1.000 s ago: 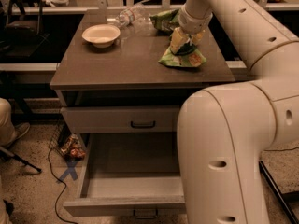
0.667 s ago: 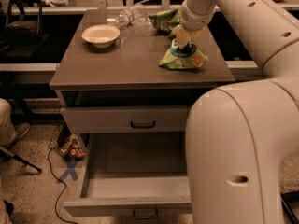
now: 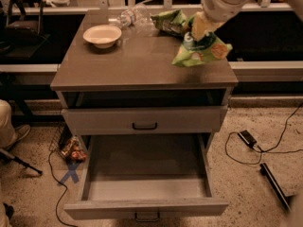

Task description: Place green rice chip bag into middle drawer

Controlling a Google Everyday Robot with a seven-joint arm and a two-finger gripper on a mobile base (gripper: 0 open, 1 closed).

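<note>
The green rice chip bag (image 3: 201,53) is light green with orange chip pictures. It hangs tilted just above the right rear part of the cabinet top (image 3: 137,63). My gripper (image 3: 198,28) comes in from the upper right and is shut on the bag's top edge. The middle drawer (image 3: 147,188) is pulled out far toward the front, below a shut drawer. Its grey floor is bare. The bag is well behind and above it, to the right.
A white bowl (image 3: 102,34), a lying plastic bottle (image 3: 130,17) and a smaller green bag (image 3: 170,20) are on the back of the top. The shut drawer front (image 3: 144,122) has a dark handle. Cables and a power adapter (image 3: 247,137) lie on the floor at right.
The gripper has lifted the bag off the cabinet top, so it now hangs. The arm's large white body has moved out of the lower right of the view.
</note>
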